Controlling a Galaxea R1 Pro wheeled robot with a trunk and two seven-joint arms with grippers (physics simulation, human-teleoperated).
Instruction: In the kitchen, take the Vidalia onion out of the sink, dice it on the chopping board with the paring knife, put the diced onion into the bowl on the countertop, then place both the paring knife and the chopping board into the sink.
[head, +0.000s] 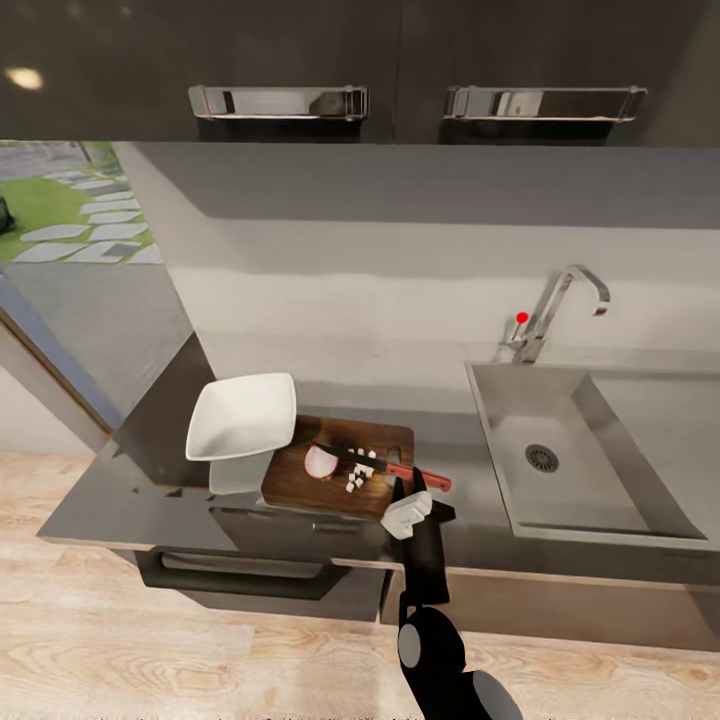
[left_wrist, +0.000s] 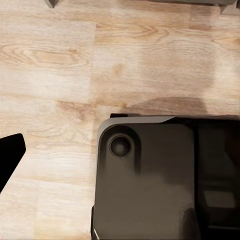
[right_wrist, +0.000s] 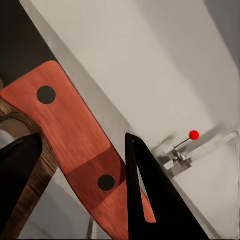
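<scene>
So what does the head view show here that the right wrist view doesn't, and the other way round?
Head view alone: the bowl, the Vidalia onion cut open with white dice beside it on the chopping board, the knife's dark blade, and the sink basin with its drain. Right wrist view alone: two dark rivets on the handle, seen close between the claw's fingers. Both: the paring knife handle, the tap's red knob, and the right claw at the handle.
</scene>
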